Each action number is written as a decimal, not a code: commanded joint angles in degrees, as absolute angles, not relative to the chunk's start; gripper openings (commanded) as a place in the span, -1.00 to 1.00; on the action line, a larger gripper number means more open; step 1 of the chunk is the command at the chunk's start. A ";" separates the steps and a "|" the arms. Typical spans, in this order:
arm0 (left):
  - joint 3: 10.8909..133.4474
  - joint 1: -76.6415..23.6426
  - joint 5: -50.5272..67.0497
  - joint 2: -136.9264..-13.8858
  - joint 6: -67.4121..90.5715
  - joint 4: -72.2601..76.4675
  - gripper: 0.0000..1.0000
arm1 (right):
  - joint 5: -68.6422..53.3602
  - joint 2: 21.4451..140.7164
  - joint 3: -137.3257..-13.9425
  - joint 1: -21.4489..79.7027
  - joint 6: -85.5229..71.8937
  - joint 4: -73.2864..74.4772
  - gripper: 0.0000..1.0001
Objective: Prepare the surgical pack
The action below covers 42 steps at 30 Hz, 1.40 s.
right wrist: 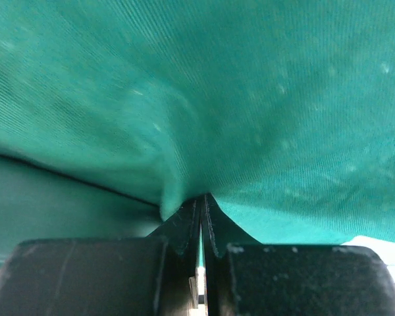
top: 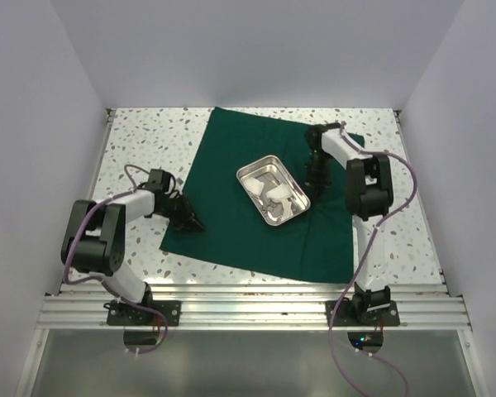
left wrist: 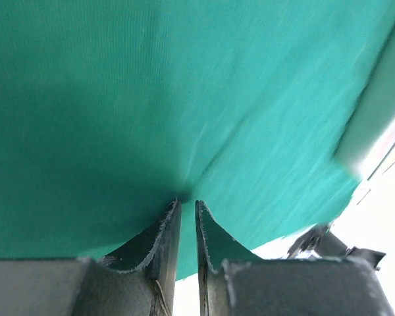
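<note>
Drape of dark green cloth, the surgical pack (top: 231, 236), lay spread flat on the tabletop (top: 140, 141), a metal tray (top: 256, 171) at its middle; left tool (top: 193, 223) pinched its near-left edge; right tool (top: 317, 184) pinched cloth just right of the tray, apparently a small fold; the sheet stretched between them.

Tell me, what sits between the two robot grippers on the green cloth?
A shiny tray holding white gauze sits on the drape between the left gripper and right gripper. The top view shows it.
</note>
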<state>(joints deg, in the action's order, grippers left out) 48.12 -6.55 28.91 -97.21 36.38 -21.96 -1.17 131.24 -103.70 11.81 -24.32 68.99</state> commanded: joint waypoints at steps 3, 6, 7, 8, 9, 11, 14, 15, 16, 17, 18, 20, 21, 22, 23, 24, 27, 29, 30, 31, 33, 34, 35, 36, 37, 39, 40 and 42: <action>35.61 -6.94 24.78 -85.38 37.09 -29.70 -0.56 | -3.42 147.20 -120.55 14.85 -24.17 62.55 -1.00; 32.96 -6.94 26.01 -78.87 36.30 -32.42 -0.52 | -4.92 150.12 -129.27 15.82 -24.43 64.33 -1.00; 33.48 -6.94 25.84 -76.92 35.60 -33.13 -0.53 | -5.36 149.94 -131.20 16.08 -24.52 64.68 -1.00; 34.27 -6.94 25.49 -74.90 35.33 -33.66 -0.49 | -5.62 149.51 -131.57 16.00 -24.52 65.12 -1.00; 35.32 -6.94 25.40 -70.53 35.07 -33.92 -0.44 | -4.93 146.98 -130.27 16.08 -24.78 65.21 -1.00; 40.32 -6.94 24.61 -67.69 33.49 -33.31 -0.35 | -2.21 143.46 -127.46 15.30 -24.52 65.04 -0.99; 48.76 -6.94 22.06 -71.69 30.77 -32.26 -0.35 | 1.47 134.15 -119.46 13.80 -23.38 63.29 -0.88; 52.26 -6.94 22.67 -73.63 29.46 -30.25 -0.35 | 2.54 130.12 -116.22 13.36 -22.33 63.19 -0.85; 54.03 -6.94 23.28 -75.91 28.92 -29.28 -0.37 | 3.33 128.08 -114.97 13.19 -21.80 63.37 -0.82; 55.88 -6.94 24.16 -80.81 28.31 -27.53 -0.38 | 4.64 126.40 -113.92 13.10 -21.19 64.50 -0.75; 60.16 -6.94 24.00 -83.47 27.43 -27.42 -0.38 | 4.83 123.25 -111.73 13.01 -21.09 65.03 -0.70; 64.93 -6.94 24.43 -91.27 26.46 -26.64 -0.38 | 3.44 120.51 -108.74 13.01 -21.70 65.83 -0.50; 69.21 -6.94 25.04 -93.67 25.76 -26.11 -0.38 | 2.73 118.84 -105.07 13.01 -22.14 65.74 -0.30; 71.35 -6.94 25.57 -96.04 25.67 -25.84 -0.38 | 1.85 115.96 -102.94 12.92 -22.50 65.31 -0.24; 73.46 -6.94 26.19 -101.02 25.40 -25.40 -0.38 | 1.06 114.27 -100.48 12.92 -22.94 63.82 -0.18; 77.74 -6.94 27.41 -103.60 24.36 -25.66 -0.38 | 0.10 112.95 -95.93 13.01 -23.81 63.11 -0.14; 86.18 -6.94 27.51 -113.62 23.21 -29.35 -0.39 | -3.15 108.99 -87.58 12.92 -24.87 60.48 -0.11; 88.85 -6.94 25.85 -118.54 22.94 -30.67 -0.44 | -4.04 106.88 -83.60 12.92 -25.57 58.02 -0.18; 90.08 -6.94 24.19 -119.43 23.64 -30.76 -0.47 | -4.48 106.35 -80.10 13.01 -25.84 57.31 -0.22; 90.52 -6.94 21.99 -120.92 24.43 -31.20 -0.50 | -4.74 105.83 -78.33 12.92 -26.10 55.22 -0.30; 91.75 -6.77 16.97 -122.25 25.75 -33.65 -0.55 | -5.27 106.26 -74.63 12.92 -26.80 53.53 -0.36; 91.93 -6.77 16.70 -123.30 25.84 -34.88 -0.58 | -5.27 107.74 -74.18 12.92 -26.98 52.66 -0.42; 92.02 -6.77 15.22 -123.66 26.45 -35.76 -0.60 | -5.01 108.71 -73.92 13.01 -26.90 52.39 -0.45; 91.85 -6.68 14.42 -124.01 26.63 -36.73 -0.60 | -4.57 109.68 -74.18 13.01 -26.89 52.12 -0.49; 91.41 -6.68 13.89 -123.93 26.72 -37.43 -0.61 | -4.05 110.91 -74.70 13.01 -26.89 52.12 -0.52; 88.78 -6.68 12.13 -123.23 27.59 -39.63 -0.63 | -2.82 115.03 -77.77 13.01 -26.19 52.91 -0.57; 85.81 -6.59 11.69 -121.92 27.68 -40.16 -0.65 | -1.59 116.53 -80.83 13.01 -25.58 54.04 -0.59; 82.37 -6.50 10.64 -120.07 28.39 -40.43 -0.67 | -0.18 120.92 -84.27 12.92 -24.96 55.19 -0.60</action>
<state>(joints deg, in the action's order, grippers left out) 87.74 -6.81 16.71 -121.58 27.88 -33.69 -3.66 115.94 -79.29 12.84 -25.71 59.02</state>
